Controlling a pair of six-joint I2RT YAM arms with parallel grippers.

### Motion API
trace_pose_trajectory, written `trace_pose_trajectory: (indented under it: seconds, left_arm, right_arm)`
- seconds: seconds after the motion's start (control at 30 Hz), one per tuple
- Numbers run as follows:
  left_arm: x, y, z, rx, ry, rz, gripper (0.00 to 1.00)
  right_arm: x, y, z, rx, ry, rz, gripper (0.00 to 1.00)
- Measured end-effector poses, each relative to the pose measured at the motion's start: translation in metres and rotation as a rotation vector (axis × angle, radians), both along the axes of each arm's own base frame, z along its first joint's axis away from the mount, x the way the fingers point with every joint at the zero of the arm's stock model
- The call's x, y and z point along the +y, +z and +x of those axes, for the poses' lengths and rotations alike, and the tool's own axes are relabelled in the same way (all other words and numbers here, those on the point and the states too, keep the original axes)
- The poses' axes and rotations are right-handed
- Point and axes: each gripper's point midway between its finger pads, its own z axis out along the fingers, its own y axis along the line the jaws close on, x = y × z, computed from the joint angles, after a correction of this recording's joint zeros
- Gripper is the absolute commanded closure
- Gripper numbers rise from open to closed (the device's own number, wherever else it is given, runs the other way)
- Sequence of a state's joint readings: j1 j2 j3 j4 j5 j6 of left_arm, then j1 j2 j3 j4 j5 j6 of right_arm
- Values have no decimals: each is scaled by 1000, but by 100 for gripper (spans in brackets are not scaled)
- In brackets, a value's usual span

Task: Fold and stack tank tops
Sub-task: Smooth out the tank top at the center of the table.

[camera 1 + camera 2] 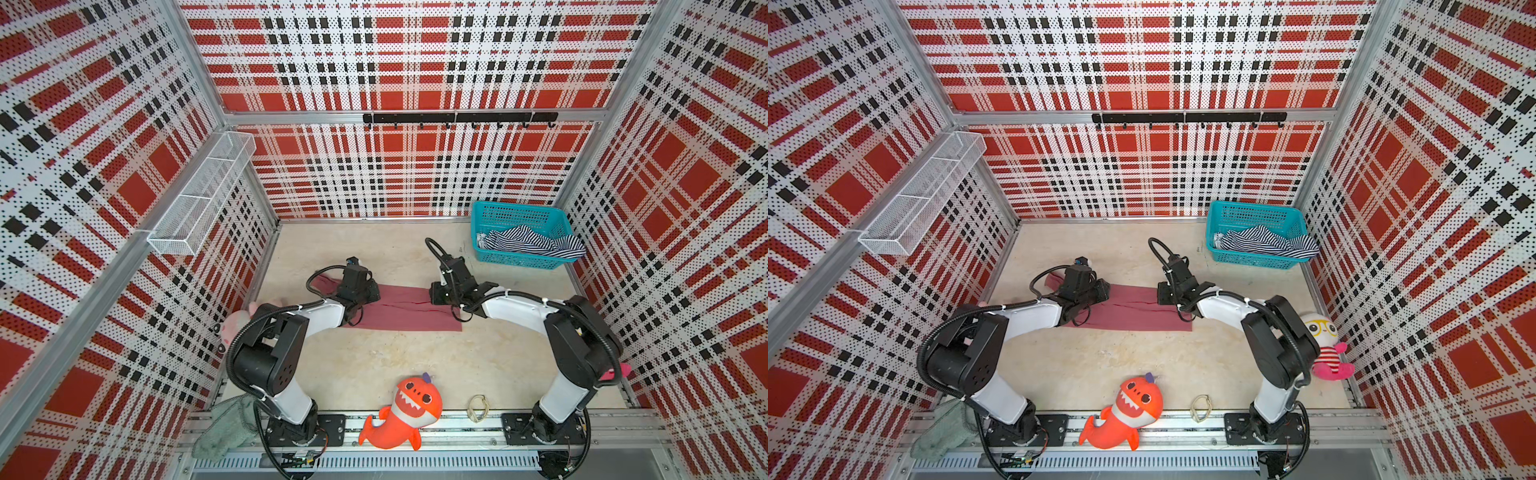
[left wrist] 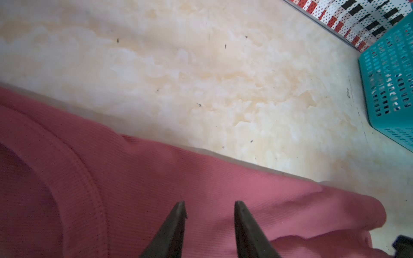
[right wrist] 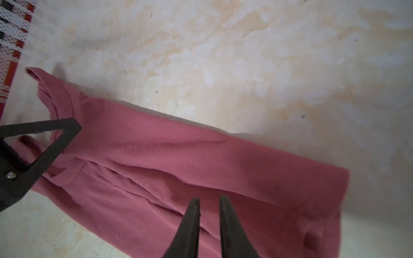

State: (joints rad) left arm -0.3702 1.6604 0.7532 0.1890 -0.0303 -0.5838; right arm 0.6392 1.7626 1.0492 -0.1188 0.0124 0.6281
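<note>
Furthest left, one grey-green towel (image 1: 226,428) lies at the front corner and a pink plush toy (image 1: 237,325) sits against the wall. Beside them is the left gripper (image 2: 210,203), jaws spread with nothing between them, poised just over the strap end of the maroon tank top (image 1: 399,309). That top rests flat on the table (image 1: 395,365) as a long narrow band. Its long axis runs across the table from arm to arm, so the cloth lies directly beneath both sets of jaws and each arm is nearer its own end. Toward the hem end the right gripper (image 3: 209,197) hovers with its jaws only slightly parted, pinching nothing that shows. A crosswise fold looks due, one end carried over the other along that axis. Further right and to the back, the striped tank top (image 1: 530,245) lies crumpled in the teal basket (image 1: 519,261), spilling over its rim, nearer the right arm. Counted: two tank tops, two grippers, one basket, one towel and three plush toys, the others being an orange shark (image 1: 415,403) at the front and a white one (image 1: 1320,330) by the right wall.
</note>
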Motion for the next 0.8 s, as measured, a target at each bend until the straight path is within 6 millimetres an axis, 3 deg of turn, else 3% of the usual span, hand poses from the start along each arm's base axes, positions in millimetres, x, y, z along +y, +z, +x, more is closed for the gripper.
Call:
trace_pose_trajectory:
  seconds: [0.1,0.17,0.37,0.63,0.8]
  left_arm:
    - [3,-12,-7,15,19,-20,55]
    - [7,-23,-14,33,34,-30,54]
    - [9,-28,-15,16,50,-74,52]
    - [7,-26,-14,7,43,-104,52]
    - [6,-26,-15,7,43,-102,52]
  right_arm:
    - [6,-12,-4,35,-32,-7,85]
    - [0,-20,-9,51,-66,-26,85]
    - [-56,-51,-38,103,-187,-131,84]
    - [-98,-35,-36,77,-281,-138,83]
    - [-95,-5,-23,29,-268,-143,83]
